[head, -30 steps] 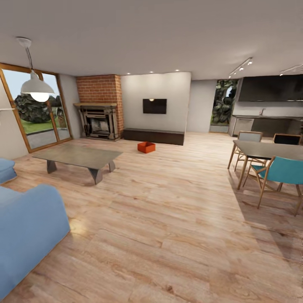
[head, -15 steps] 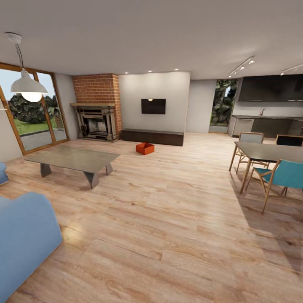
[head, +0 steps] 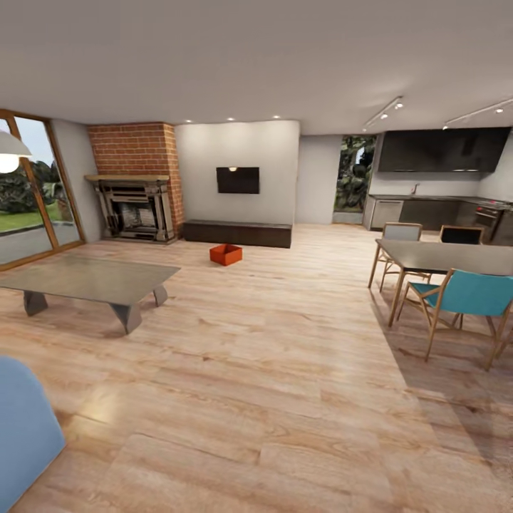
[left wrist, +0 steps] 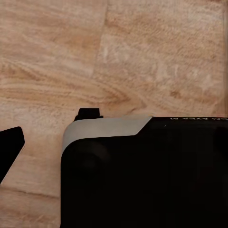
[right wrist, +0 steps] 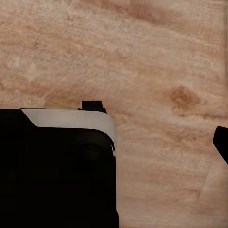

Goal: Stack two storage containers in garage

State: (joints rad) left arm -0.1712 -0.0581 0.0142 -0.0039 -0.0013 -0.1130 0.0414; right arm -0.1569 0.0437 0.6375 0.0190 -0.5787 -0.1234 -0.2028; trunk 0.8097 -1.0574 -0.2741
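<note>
One storage container (head: 226, 254) sits far off on the living room's wood floor (head: 285, 370); either gripper's spread cannot be told.

Grey coffee table (head: 89, 279), teal chair (head: 463, 299)
</note>
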